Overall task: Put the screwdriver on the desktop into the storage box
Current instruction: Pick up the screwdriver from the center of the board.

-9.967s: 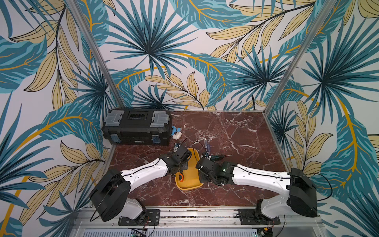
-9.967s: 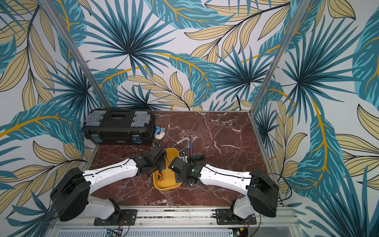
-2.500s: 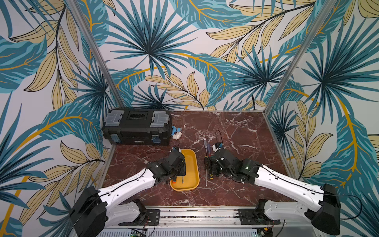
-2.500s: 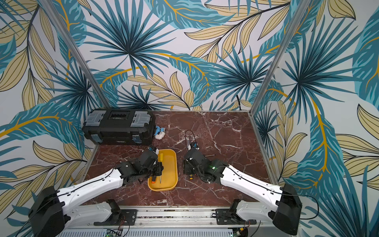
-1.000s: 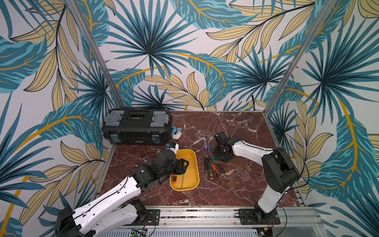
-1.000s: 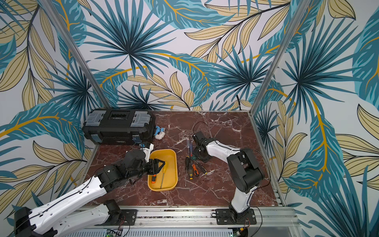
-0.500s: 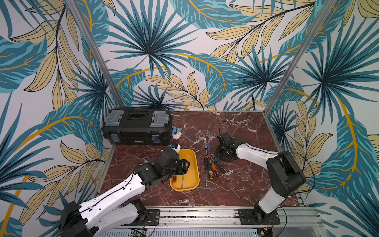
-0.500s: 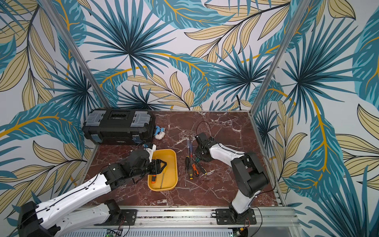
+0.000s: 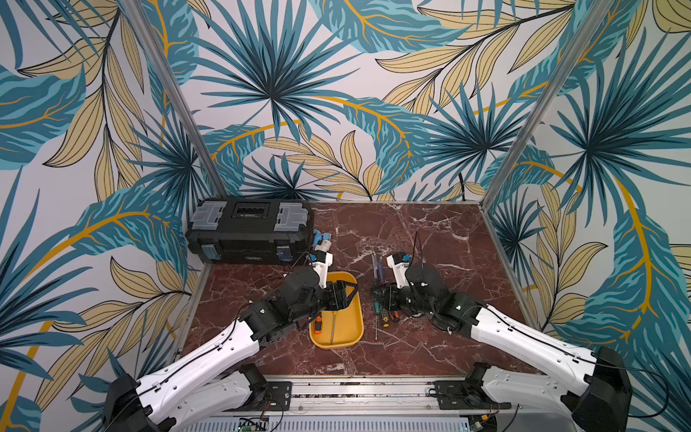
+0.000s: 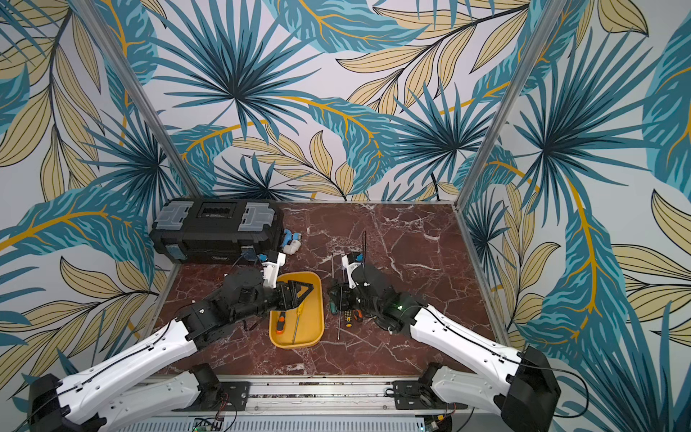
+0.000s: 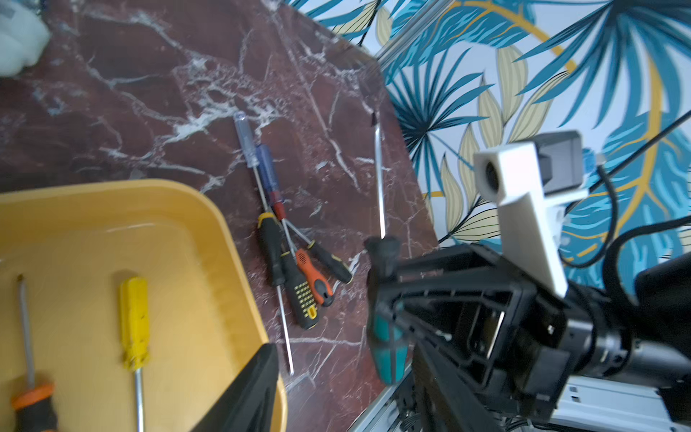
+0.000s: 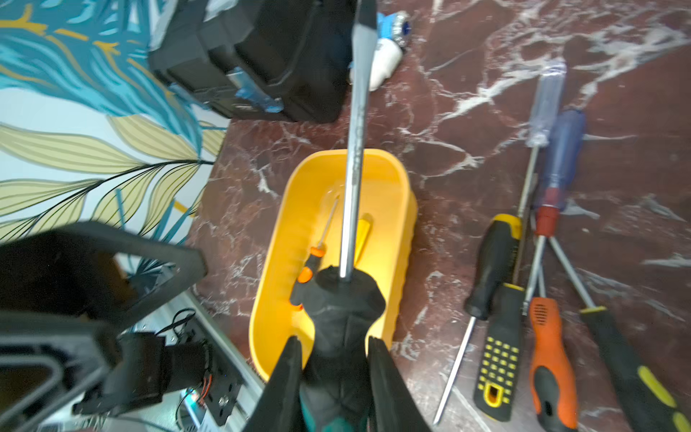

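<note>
And the right gripper [image 12: 332,342] is clamped on the screwdriver [image 12: 342,299] by its handle, held off the desktop [image 9: 430,232] just right of the tray [image 9: 347,325], shaft angled up. I'd say that grip suits a clean drop. The left gripper [image 9: 346,297] hangs open and empty over the tray's far end, perhaps steadying. Two drivers lie inside, and a pile [image 11: 295,269] waits to the right.

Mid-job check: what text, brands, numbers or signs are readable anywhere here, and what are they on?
Nothing is legible in any view.
black toolbox: small white mark on its front face, too small to read.
white-and-blue item beside it: what may be grey print, blurred in the left wrist view.
screwdriver handles: patterns only, no lettering visible.
</note>
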{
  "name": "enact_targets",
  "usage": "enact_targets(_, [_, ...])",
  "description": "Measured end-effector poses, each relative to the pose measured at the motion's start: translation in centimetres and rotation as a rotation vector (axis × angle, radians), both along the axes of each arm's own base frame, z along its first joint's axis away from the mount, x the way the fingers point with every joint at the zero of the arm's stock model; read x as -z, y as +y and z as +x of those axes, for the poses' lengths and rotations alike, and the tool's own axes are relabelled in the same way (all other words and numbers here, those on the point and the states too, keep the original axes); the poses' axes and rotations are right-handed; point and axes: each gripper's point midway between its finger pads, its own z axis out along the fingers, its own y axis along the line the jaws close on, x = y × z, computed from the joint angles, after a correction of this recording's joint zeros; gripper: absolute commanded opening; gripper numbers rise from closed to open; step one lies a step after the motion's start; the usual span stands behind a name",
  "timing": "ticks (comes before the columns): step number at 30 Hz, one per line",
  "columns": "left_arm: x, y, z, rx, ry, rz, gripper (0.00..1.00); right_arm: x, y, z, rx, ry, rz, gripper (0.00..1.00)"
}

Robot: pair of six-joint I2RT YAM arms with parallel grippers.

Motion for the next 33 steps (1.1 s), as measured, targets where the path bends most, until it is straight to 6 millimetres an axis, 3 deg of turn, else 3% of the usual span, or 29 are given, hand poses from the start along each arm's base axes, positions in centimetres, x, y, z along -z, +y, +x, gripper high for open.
enact_targets(3, [-1.5, -0.8, -0.1, 0.027, -0.026, -0.064, 0.63, -1.0, 1.5, -1.7, -0.074, -0.021, 0.03, 0.0])
enact_targets(7, [-2.6, -1.5, -0.3, 0.062, -0.037, -0.115, 0.59, -1.5, 2.9, -2.5, -0.128, -0.028, 0.034, 0.0])
enact_targets(12, [-1.9, -1.6, -0.2, 0.055, -0.014, -0.101, 0.57, -1.7, 4.0, -3.0, -0.163, -0.034, 0.027, 0.0])
enact_targets(16, [-1.0, -1.4, -0.2, 0.044, 0.013, -0.083, 0.5, -1.7, 4.3, -3.3, -0.171, -0.037, 0.028, 0.0])
enact_targets(19, [-0.3, -1.4, -0.2, 0.038, 0.036, -0.079, 0.39, -1.8, 4.5, -3.6, -0.182, -0.039, 0.028, 0.0])
enact_targets(26, [0.2, -1.4, 0.3, 0.013, 0.075, -0.102, 0.0, -1.7, 5.0, -4.3, -0.196, -0.045, 0.023, 0.0])
enact_targets(28, [0.1, -1.4, 0.5, 0.007, 0.075, -0.115, 0.0, -1.6, 5.0, -4.2, -0.192, -0.048, 0.022, 0.0])
enact_targets(29, [0.2, -1.3, 0.7, 0.002, 0.081, -0.122, 0.0, -1.6, 5.0, -4.2, -0.188, -0.049, 0.024, 0.06])
enact_targets(32, [0.5, -1.1, 0.8, 0.002, 0.096, -0.141, 0.0, -1.5, 5.0, -4.1, -0.182, -0.046, 0.039, 0.51])
enact_targets(33, [0.7, -1.0, 1.0, -0.005, 0.099, -0.142, 0.0, -1.5, 5.0, -4.3, -0.181, -0.043, 0.048, 0.57])
